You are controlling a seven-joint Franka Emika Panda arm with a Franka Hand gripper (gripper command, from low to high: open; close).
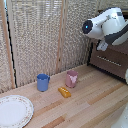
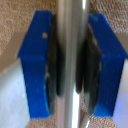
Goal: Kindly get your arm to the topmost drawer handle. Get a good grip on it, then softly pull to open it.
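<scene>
In the wrist view the two blue-tipped fingers point(image 2: 37, 60) of my gripper point(image 2: 70, 65) press on either side of a slim silver bar, the topmost drawer handle point(image 2: 70, 20). The brown drawer front point(image 2: 15, 12) lies behind it. In the exterior view the glossy white arm point(image 1: 107, 22) reaches down to the dark brown chest point(image 1: 120, 67) at the exterior view's right. The gripper end point(image 1: 102, 46) sits against the chest's upper part, where the arm hides the gripped handle. Another drawer's silver bar point(image 1: 109, 60) shows lower down.
On the wooden table point(image 1: 90, 105) stand a blue cup point(image 1: 43, 82) and a pink cup point(image 1: 72, 78), with a small orange object point(image 1: 64, 92) in front of them. A patterned white plate point(image 1: 14, 111) lies near the exterior view's left. A woven screen point(image 1: 40, 35) stands behind.
</scene>
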